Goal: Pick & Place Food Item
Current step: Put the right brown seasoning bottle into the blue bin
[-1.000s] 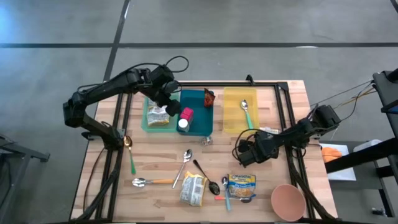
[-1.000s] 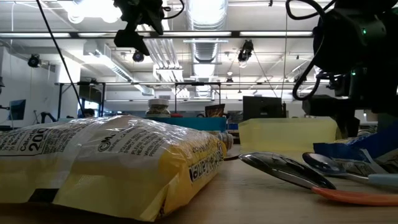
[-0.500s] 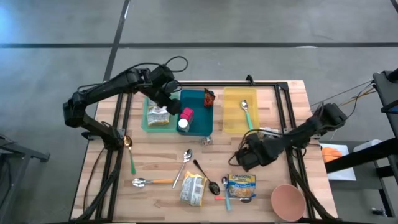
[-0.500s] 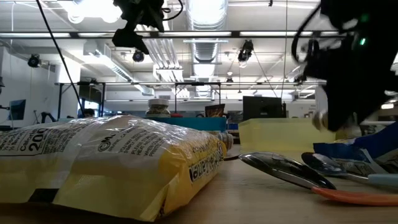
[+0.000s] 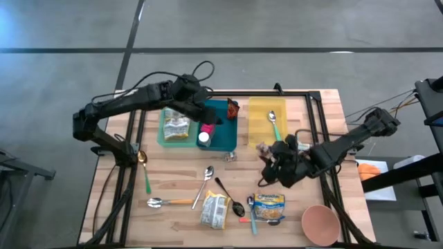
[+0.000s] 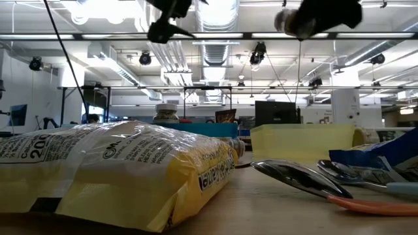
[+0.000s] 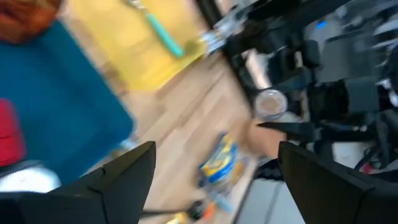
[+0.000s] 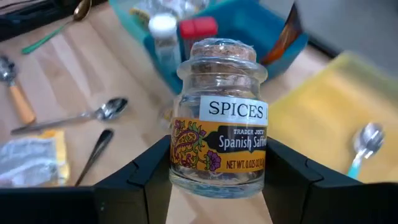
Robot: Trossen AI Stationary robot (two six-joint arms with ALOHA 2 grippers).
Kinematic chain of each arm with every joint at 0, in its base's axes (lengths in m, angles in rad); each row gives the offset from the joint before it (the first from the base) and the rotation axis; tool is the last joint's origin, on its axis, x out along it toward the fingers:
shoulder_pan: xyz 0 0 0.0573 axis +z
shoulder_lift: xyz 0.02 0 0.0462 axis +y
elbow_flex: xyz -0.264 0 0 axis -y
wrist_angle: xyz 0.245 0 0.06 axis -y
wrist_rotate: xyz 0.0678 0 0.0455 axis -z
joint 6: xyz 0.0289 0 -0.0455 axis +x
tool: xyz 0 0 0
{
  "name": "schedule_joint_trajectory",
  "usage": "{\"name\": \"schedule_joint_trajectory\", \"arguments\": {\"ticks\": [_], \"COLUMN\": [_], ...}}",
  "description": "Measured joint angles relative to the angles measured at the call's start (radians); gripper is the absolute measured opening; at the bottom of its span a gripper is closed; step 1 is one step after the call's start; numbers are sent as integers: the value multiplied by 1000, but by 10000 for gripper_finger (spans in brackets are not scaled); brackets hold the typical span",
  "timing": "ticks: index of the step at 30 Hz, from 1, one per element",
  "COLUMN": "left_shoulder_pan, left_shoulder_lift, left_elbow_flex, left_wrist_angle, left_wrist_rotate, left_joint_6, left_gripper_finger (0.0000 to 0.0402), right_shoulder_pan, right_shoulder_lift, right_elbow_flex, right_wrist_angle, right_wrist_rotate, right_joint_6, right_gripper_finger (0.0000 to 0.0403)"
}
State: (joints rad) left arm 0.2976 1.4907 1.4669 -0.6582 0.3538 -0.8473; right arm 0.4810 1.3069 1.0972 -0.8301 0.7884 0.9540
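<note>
Lifted now — spice jar (image 8: 217, 137) (cork-topped) in right gripper (image 5: 268, 158).

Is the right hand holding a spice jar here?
Yes, the right hand grips a cork-topped saffron jar between its fingers.

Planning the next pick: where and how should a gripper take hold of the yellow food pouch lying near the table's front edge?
Grip the yellow pouch across its narrow width, coming straight down from above. It lies flat and bulges mid-body, with spoons close beside it, so a sideways approach looks crowded.
</note>
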Motion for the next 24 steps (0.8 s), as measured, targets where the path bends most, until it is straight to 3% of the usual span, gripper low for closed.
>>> {"name": "schedule_joint_trajectory", "arguments": {"ticks": [6,15,24], "left_shoulder_pan": [-42,-50,-84], "left_shoulder_lift": [43,74,112], "left_elbow_flex": [-35,-34,-35], "left_wrist_angle": [229,240,269], "left_wrist_rotate": [33,32,52], "left_joint_6": [-120,-146,-152], "left_gripper_finger": [341,341,341], "right_shoulder_pan": [-93,-171,-220], "right_shoulder_lift": [33,110,109], "right_elbow_flex": [81,136,140], "right_wrist_angle": [4,89,296], "right_wrist_rotate": [-8,-57,-132], "right_joint_6": [-194,-342,-559], "right_gripper_finger": [187,187,187]}}
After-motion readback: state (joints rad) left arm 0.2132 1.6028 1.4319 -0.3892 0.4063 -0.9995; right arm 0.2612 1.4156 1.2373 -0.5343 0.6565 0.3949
